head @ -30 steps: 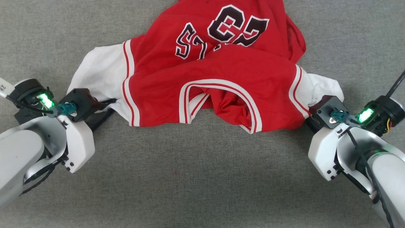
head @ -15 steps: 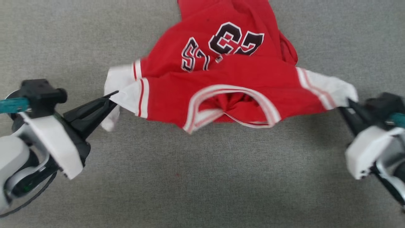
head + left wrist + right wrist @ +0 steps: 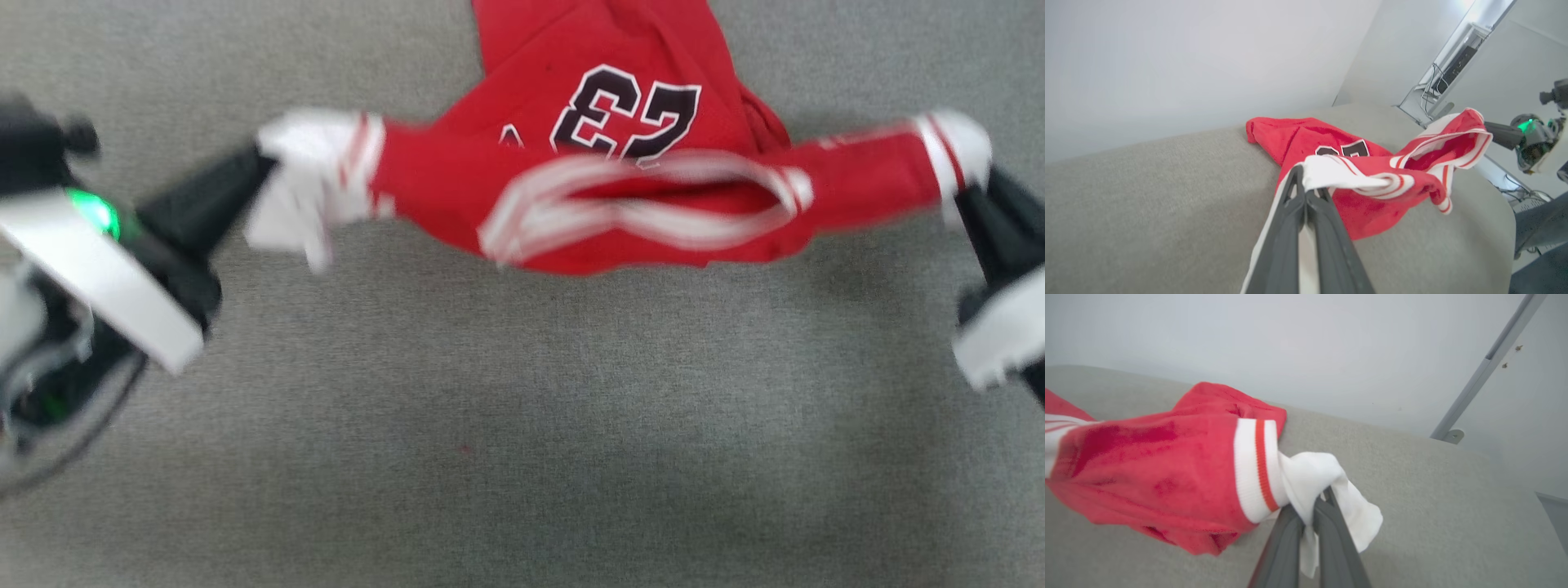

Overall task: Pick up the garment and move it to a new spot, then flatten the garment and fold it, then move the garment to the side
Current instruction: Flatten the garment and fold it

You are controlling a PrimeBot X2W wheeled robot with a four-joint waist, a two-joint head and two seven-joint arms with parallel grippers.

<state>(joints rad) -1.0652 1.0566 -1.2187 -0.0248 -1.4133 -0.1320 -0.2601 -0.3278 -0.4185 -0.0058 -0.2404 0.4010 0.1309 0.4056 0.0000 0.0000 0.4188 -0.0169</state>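
The garment (image 3: 620, 155), a red jersey T-shirt with white sleeves and a black "23", hangs stretched between both grippers above the grey table (image 3: 522, 425), collar side nearest me and its lower part trailing away at the top. My left gripper (image 3: 260, 159) is shut on the white left sleeve (image 3: 1331, 171). My right gripper (image 3: 962, 196) is shut on the white right sleeve (image 3: 1314, 477). In the left wrist view the garment (image 3: 1372, 188) sags from the left gripper (image 3: 1300, 173) toward the right gripper (image 3: 1490, 132). The right wrist view has the right gripper (image 3: 1316, 504) pinching cloth.
Grey fabric covers the table (image 3: 1433, 490), with open surface on the near side. A pale wall (image 3: 1188, 61) rises beyond the far edge. A grey metal post (image 3: 1486, 363) stands at the right, and cables and equipment (image 3: 1449, 73) sit beyond the table corner.
Both grippers have lifted and spread apart with the sleeves, pulling the garment taut and off the table. The left gripper closed on its sleeve. The "23" has shifted slightly toward the near side.
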